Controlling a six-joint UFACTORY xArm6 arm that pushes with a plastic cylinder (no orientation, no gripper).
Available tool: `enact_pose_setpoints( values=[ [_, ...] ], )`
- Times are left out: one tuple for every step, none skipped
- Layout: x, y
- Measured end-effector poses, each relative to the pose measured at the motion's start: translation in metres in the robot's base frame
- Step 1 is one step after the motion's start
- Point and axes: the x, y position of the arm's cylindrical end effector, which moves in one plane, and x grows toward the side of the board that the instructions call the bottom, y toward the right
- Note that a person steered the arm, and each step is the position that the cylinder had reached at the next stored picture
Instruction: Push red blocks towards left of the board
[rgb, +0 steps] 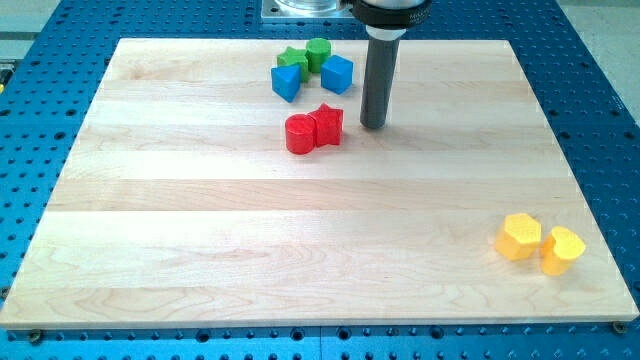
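Observation:
A red cylinder (299, 134) and a red star-shaped block (327, 124) sit touching each other on the wooden board (200, 220), in its upper middle. The star is on the cylinder's right. My tip (373, 126) rests on the board just right of the red star, a small gap apart from it. The dark rod rises from there to the view's top.
A cluster above the red blocks holds a green star-like block (292, 58), a green cylinder (318, 51), a blue block (287, 82) and a blue cube (337, 74). Two yellow blocks (520, 237) (561, 250) sit at the lower right corner.

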Motion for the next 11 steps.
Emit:
enact_pose_setpoints(
  values=[
    [0.0, 0.0],
    [-0.001, 0.0],
    [-0.001, 0.0],
    [-0.001, 0.0],
    [0.005, 0.0],
    [0.015, 0.0],
    [0.016, 0.0],
    [0.016, 0.0],
    [0.014, -0.002],
    [0.015, -0.022],
    [0.009, -0.058]
  ],
)
